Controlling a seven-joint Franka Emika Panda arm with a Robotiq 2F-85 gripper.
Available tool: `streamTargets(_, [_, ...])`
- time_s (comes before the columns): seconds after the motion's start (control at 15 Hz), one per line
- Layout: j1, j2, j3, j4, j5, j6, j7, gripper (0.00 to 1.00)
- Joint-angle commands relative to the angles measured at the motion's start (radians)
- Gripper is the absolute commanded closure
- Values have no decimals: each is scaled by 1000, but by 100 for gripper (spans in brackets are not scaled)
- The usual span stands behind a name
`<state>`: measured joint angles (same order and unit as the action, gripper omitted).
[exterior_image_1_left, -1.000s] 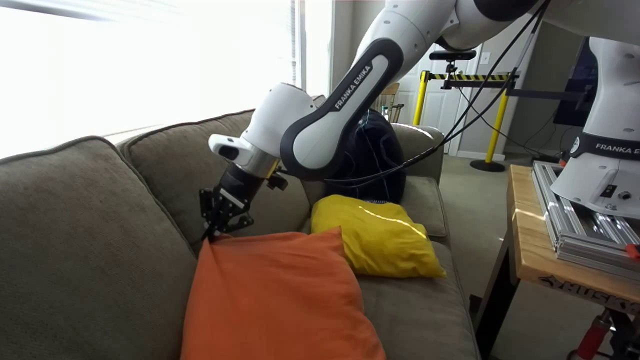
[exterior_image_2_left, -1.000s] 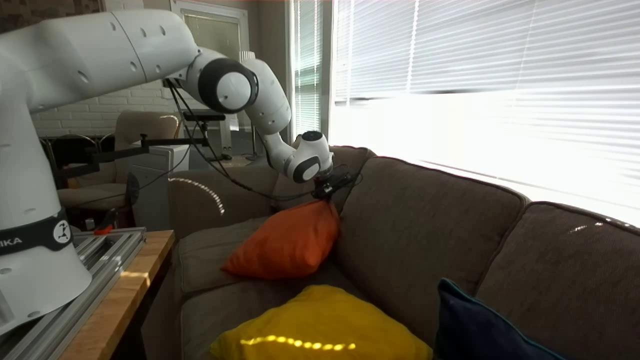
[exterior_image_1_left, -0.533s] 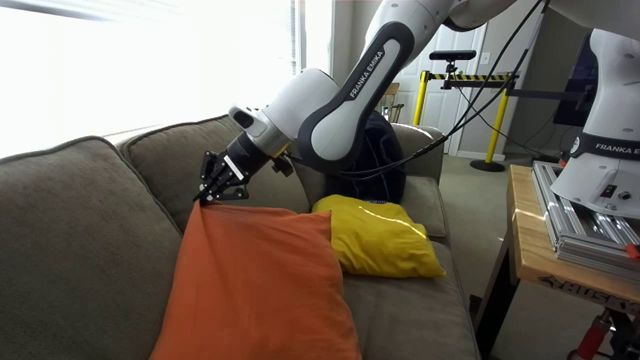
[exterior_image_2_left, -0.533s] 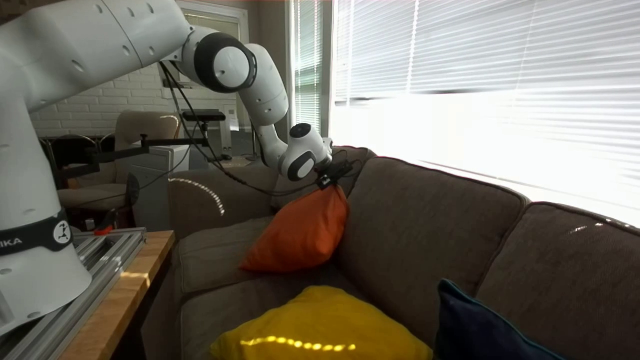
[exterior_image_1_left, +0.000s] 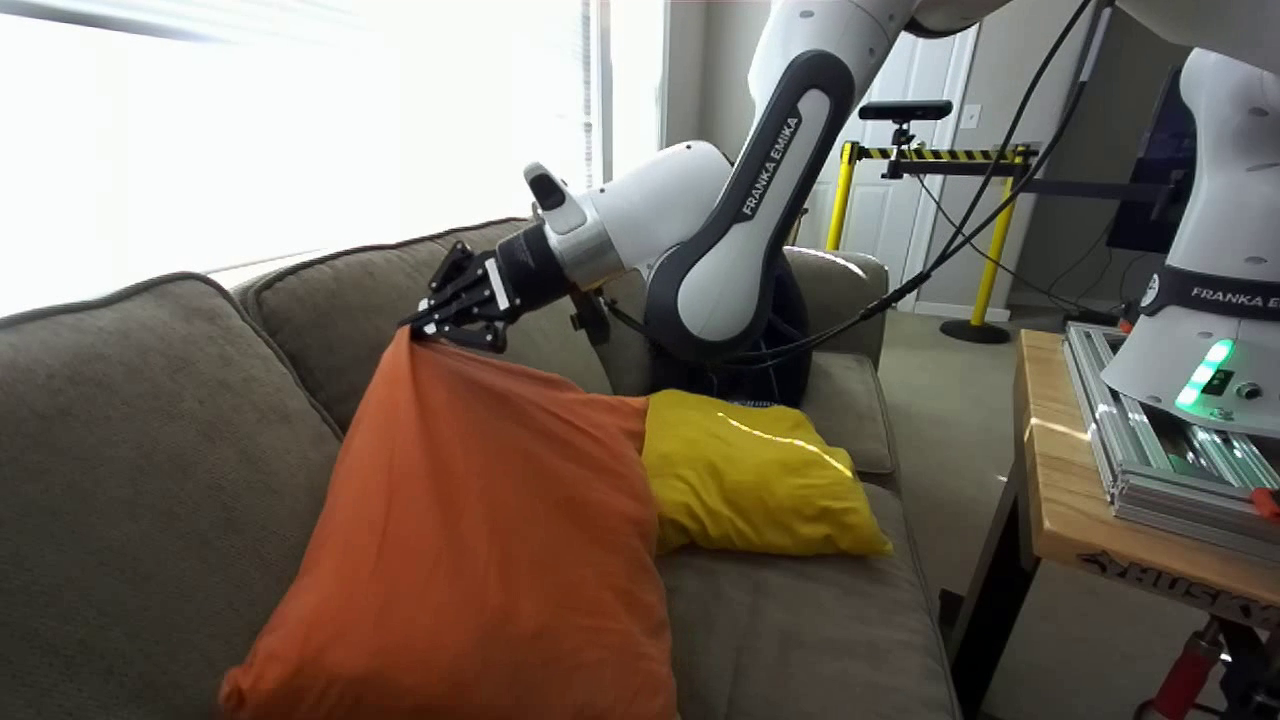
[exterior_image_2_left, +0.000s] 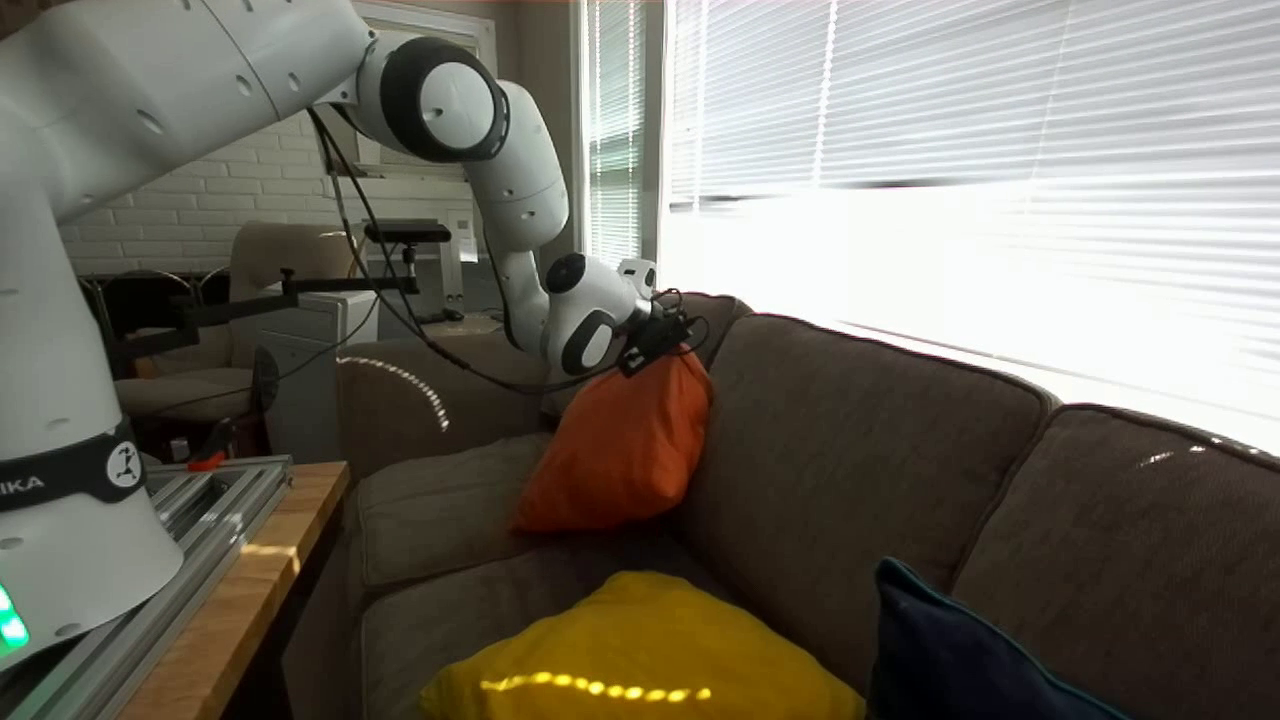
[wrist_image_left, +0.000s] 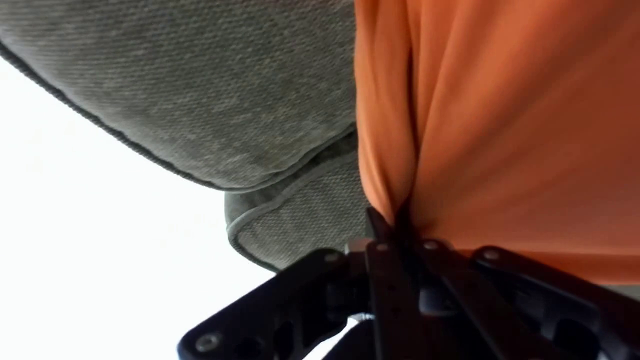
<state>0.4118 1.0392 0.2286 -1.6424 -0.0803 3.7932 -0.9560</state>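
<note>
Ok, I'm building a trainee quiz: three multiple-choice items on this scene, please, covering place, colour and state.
1. Where does the yellow pillow lie?
A) floor B) sofa seat C) wooden table

2. What colour is the base light?
A) green B) red C) blue

3. How is the gripper?
A) open B) shut on nothing C) shut on the orange pillow

1 B, as both exterior views show.
2 A, glowing green in both exterior views.
3 C, the wrist view shows it pinched in the jaws.
</note>
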Motion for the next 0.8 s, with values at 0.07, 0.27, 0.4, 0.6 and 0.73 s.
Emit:
streamTargets(0.07, [63, -98, -105, -78, 68, 201, 154, 99])
streamTargets(0.27, [90, -69, -143, -63, 158, 283, 201, 99])
streamTargets(0.4, [101, -28, -154, -45, 203, 302, 231, 99])
streamTargets(0.6, [137, 50, -180, -3, 274, 324, 239, 99])
streamTargets(0.73, [153, 92, -188, 15, 301, 328, 242, 99])
